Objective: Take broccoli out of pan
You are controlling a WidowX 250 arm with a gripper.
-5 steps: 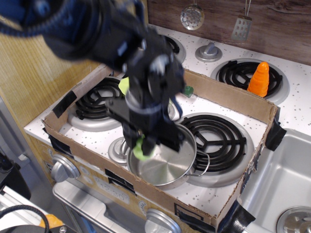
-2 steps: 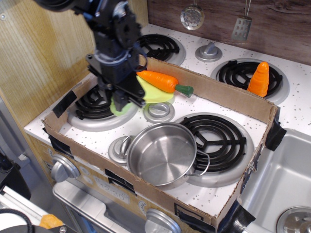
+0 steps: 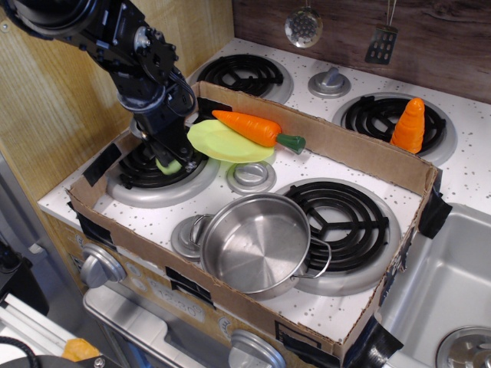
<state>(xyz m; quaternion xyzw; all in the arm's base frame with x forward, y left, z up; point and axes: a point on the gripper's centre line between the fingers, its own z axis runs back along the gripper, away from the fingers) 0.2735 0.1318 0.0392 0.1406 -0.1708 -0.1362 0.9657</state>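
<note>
Single view, looking down on a toy stove worktop [image 3: 476, 172] ringed by a cardboard wall [image 3: 360, 149].

Pan [image 3: 257, 244], lower centre of frame: steel, low walls, wire loop handles. Interior shows bare metal only; nothing in it.

Broccoli [image 3: 168, 165], left of centre: small pale-green lump sitting low on the black coil of the left burner [image 3: 157, 170], directly under the tool [image 3: 165, 157]. Well apart from the pan, up and to the left of it.

Tool: black, at the end of the arm that enters from the upper left of the frame. Its tip is right on the broccoli, fingers on either side as far as can be made out. Dark on dark here; whether it is clamped on the piece or already slack, cannot tell.

Key relation: the broccoli lies straight below the tool tip, not off to any side, and looks to be on or just above the coil. It is too lumpy and too hidden to give a long axis.

Judgement: removal from the pan looks done; what remains is letting go and a straight lift clear.

Nearby: yellow-green plate [image 3: 222, 142] just right of the tool, carrot [image 3: 249, 128] lying across it. A rising wrist could clip the plate rim.
</note>
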